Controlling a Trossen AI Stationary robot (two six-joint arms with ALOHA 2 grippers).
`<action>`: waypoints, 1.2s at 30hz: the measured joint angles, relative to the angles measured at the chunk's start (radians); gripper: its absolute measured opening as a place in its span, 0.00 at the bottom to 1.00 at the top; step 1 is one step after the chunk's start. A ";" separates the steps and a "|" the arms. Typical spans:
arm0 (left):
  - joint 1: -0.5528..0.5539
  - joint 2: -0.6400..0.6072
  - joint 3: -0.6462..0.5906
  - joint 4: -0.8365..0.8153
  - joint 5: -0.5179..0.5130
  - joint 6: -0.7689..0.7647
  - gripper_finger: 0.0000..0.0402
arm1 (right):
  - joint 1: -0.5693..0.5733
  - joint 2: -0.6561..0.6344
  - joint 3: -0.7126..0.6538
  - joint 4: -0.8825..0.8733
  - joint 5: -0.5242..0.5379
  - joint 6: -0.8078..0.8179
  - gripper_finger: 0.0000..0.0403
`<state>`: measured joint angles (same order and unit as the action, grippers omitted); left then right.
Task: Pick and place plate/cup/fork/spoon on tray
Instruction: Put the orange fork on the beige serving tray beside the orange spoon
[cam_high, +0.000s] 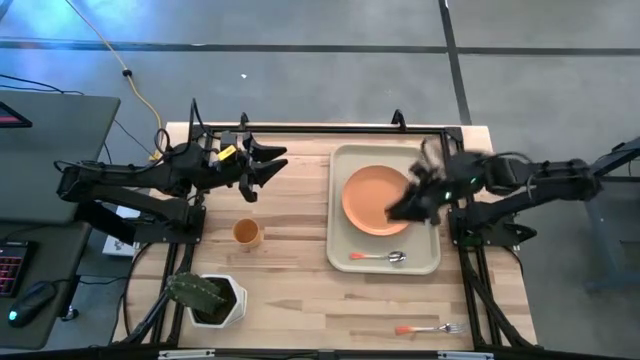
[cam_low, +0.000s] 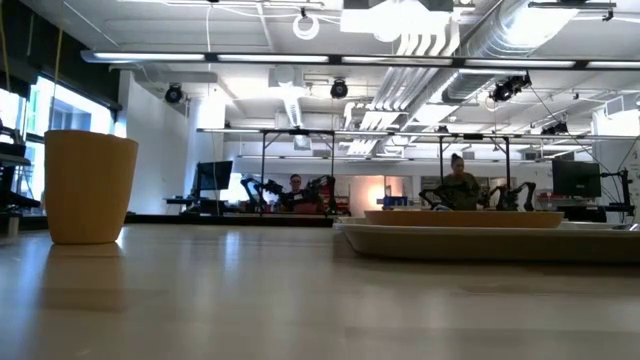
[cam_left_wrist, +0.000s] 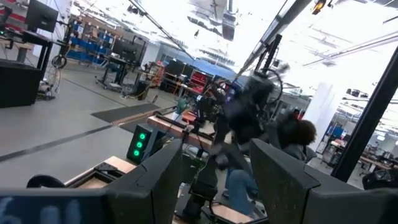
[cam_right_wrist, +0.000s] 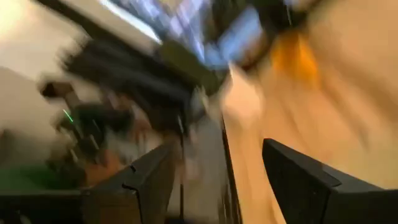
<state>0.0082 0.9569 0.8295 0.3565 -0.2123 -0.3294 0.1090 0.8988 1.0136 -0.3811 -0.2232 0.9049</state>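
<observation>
I see my left hand (cam_high: 268, 163) near the tabletop's (cam_high: 290, 290) far edge, fingers spread, grasping nothing. The cup (cam_high: 247, 233) stands left of centre. On the right half sits the tray (cam_high: 433, 262) with plate (cam_high: 368, 205) and spoon (cam_high: 378, 257); my right hand (cam_high: 403, 210) is over the plate, fingers apart, empty. The fork (cam_high: 428, 328) lies by the near right corner.

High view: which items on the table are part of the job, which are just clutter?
Job: tray, plate and spoon on it; cup and fork on the table.
Clutter: potted cactus, yellow cable, keyboard, mouse.
</observation>
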 joint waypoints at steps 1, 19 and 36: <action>0.000 0.000 0.000 0.000 -0.001 0.000 0.45 | 0.043 0.019 0.011 -0.067 -0.002 0.029 0.58; 0.000 0.000 0.000 0.000 -0.012 0.000 0.45 | 0.841 0.550 0.017 -0.281 0.140 0.589 0.58; 0.040 0.000 0.000 0.000 -0.019 -0.035 0.45 | 0.848 0.865 0.017 -0.289 -0.040 0.571 0.58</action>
<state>0.0479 0.9569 0.8299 0.3565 -0.2314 -0.3649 0.9565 1.7642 1.0309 -0.6697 -0.2636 1.4761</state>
